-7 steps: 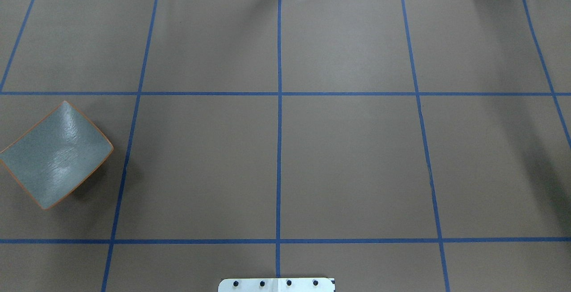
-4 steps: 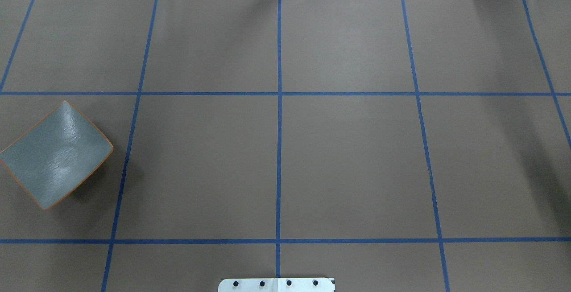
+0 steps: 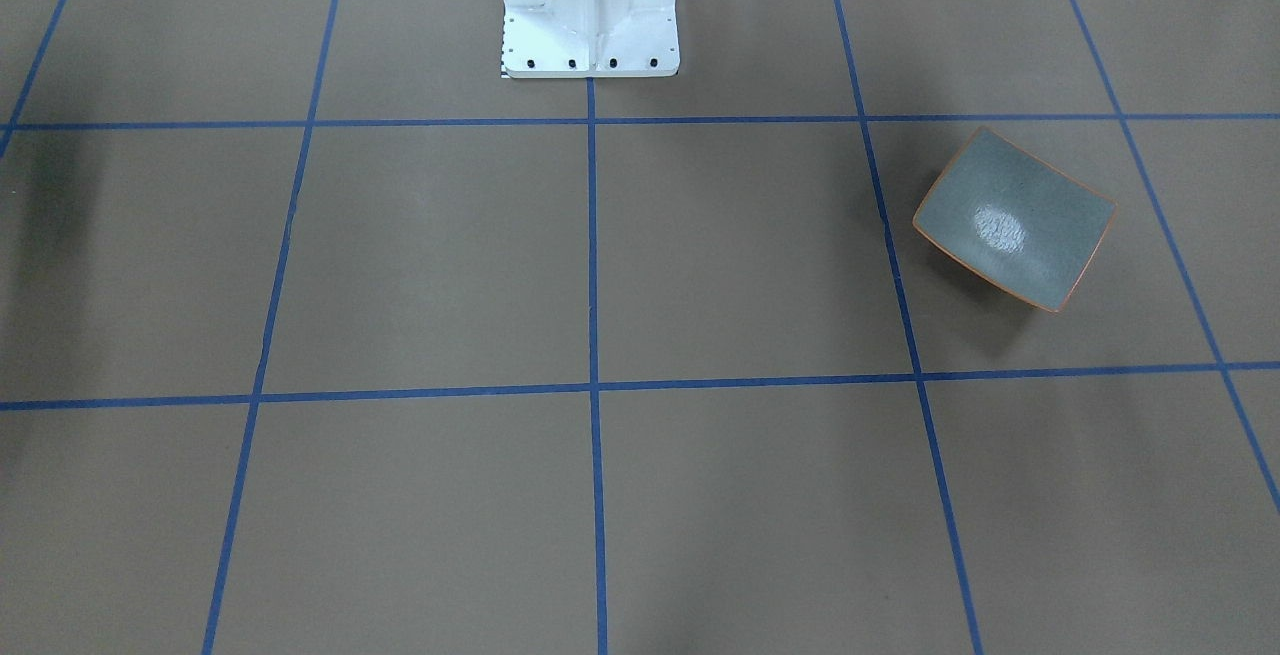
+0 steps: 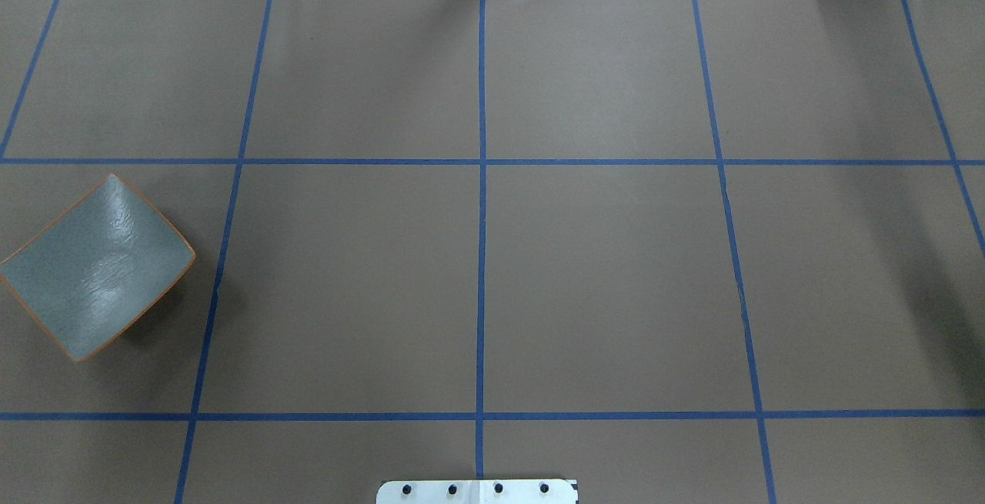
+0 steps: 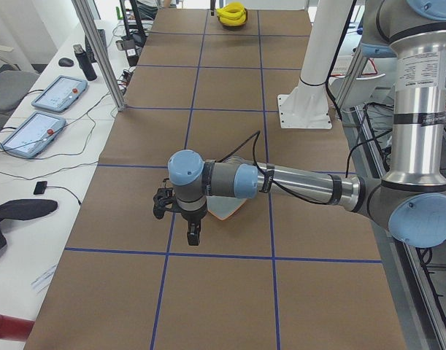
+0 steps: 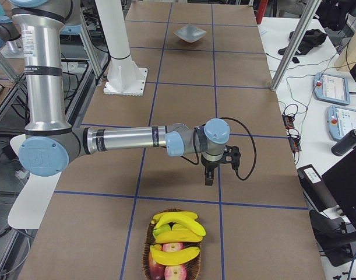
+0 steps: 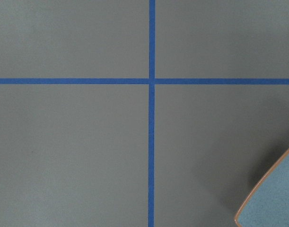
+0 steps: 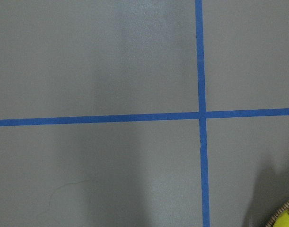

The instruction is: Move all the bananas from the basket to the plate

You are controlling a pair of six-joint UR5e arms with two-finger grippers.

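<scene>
- Light is even and diffuse from overhead; every view is bright, and the fixed cameras are sharp.
- A white patch of glare sits mid-dish on the glossy plate (image 3: pixel 1040 235).
- The plate casts a soft shadow to its right on the table (image 4: pixel 600 273).
- A broad, faint shadow dims the table's far right end.
- Both wrist views are softer, and in them the brown table looks grey.

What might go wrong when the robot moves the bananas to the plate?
The bananas lie piled on apples in the basket, so lifting one may tip others out. The plate sits far away at the opposite end, so a banana might slip on the long carry.
</scene>
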